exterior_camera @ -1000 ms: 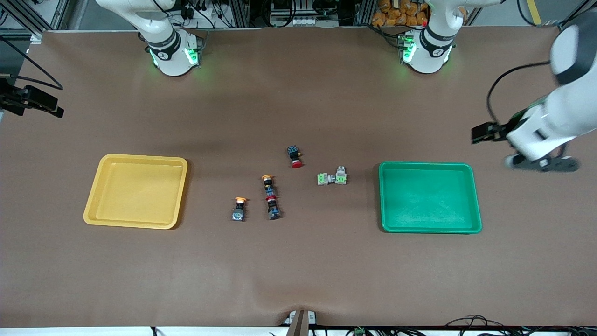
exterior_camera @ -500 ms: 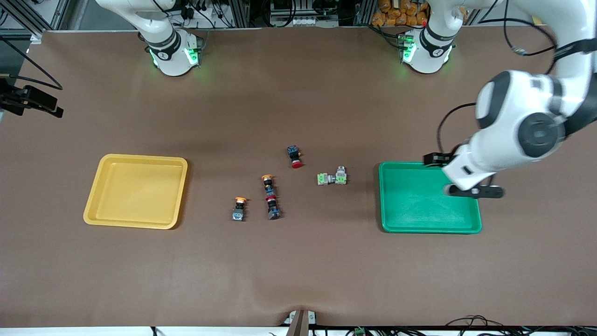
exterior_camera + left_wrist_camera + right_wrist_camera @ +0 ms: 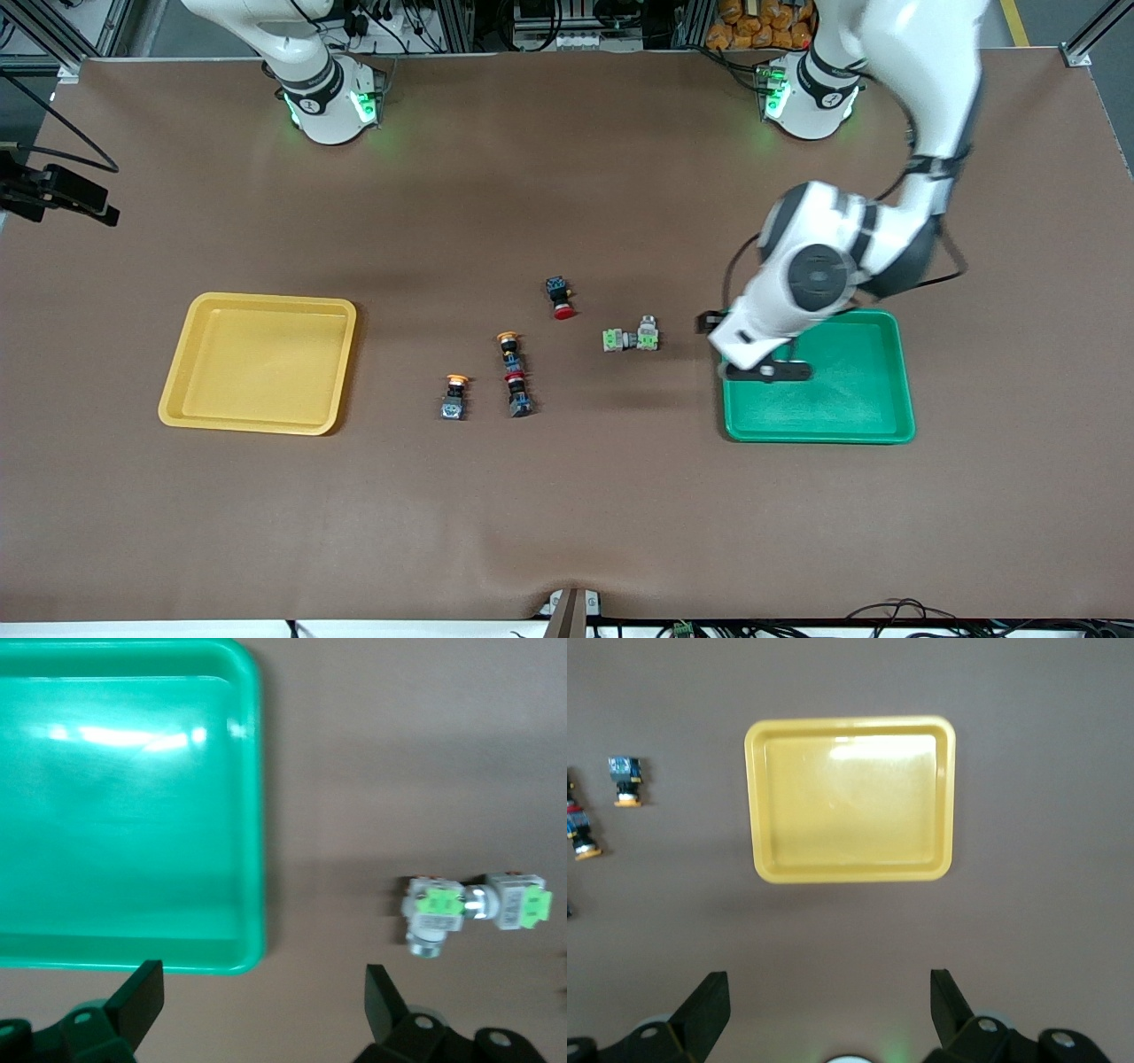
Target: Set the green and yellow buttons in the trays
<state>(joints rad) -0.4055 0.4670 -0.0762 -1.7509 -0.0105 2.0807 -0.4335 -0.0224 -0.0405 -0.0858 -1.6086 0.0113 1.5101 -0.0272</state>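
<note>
Partly hidden under the left arm's wrist: the green tray (image 3: 850, 416), its corner nearest the buttons covered in the front view. At the far left edge of the front view: the right claw (image 3: 824, 1014), seen also in its own wrist view, fingers spread wide and empty, high over the desk (image 3: 567, 514) near the yellow tray (image 3: 199, 390). Cut off at that wrist view's edge: the stacked pair of buttons.

Left claw (image 3: 261, 1010) over the green tray's edge on the side toward the buttons, fingers wide apart, holding nothing.

Counted: two trays, both empty, the yellow toward the right arm's end, the green toward the left arm's end. Two green-faced switches (image 3: 630, 337) touching each other, lying on the desk just beside the green tray. Two orange-yellow-capped buttons, one (image 3: 454, 395) alone nearest the front camera, the other (image 3: 508, 347) end to end with a red-capped button (image 3: 517, 395). A second red-capped button (image 3: 560, 298) apart, farther from the camera.

All six lying between the trays, none in a tray.
</note>
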